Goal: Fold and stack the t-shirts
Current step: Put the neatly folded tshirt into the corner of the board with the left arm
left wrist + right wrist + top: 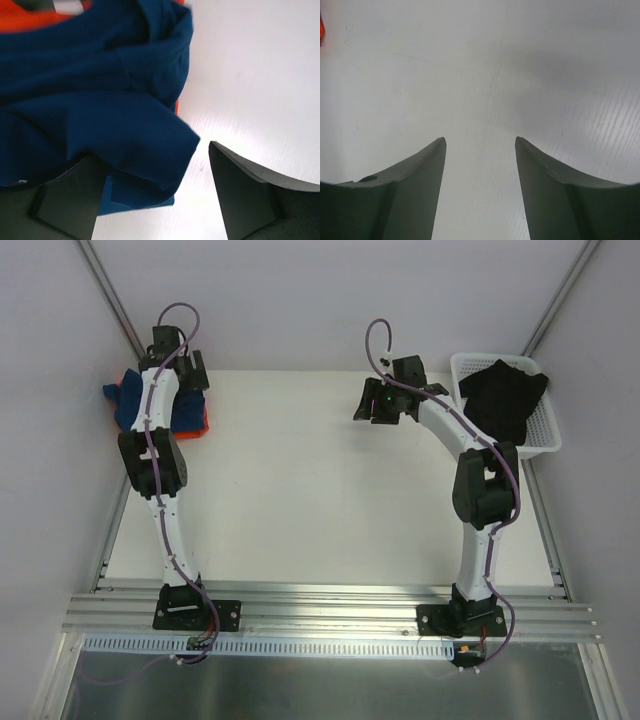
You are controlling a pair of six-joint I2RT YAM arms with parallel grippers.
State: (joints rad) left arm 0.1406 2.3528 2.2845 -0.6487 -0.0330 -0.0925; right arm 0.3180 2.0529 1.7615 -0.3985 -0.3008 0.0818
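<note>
Left gripper (153,152) stood spread and empty, a limp corner of the navy t-shirt (100,100) between its jaws: soft, light cloth, likely best pinched there. Right gripper (480,142) gaped empty.

Top camera, above and behind, looks down over the whole flat white table (300,490). Left wrist camera sits close over the crumpled navy blue cloth t-shirt (90,100) at the table's far left edge, also in the top view. Right wrist camera closely faces the tabletop.

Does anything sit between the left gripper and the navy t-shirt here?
Nothing visible does. The left gripper hangs open right at the navy t-shirt, a corner of its cloth between the jaws. It lies on the orange t-shirt.
</note>
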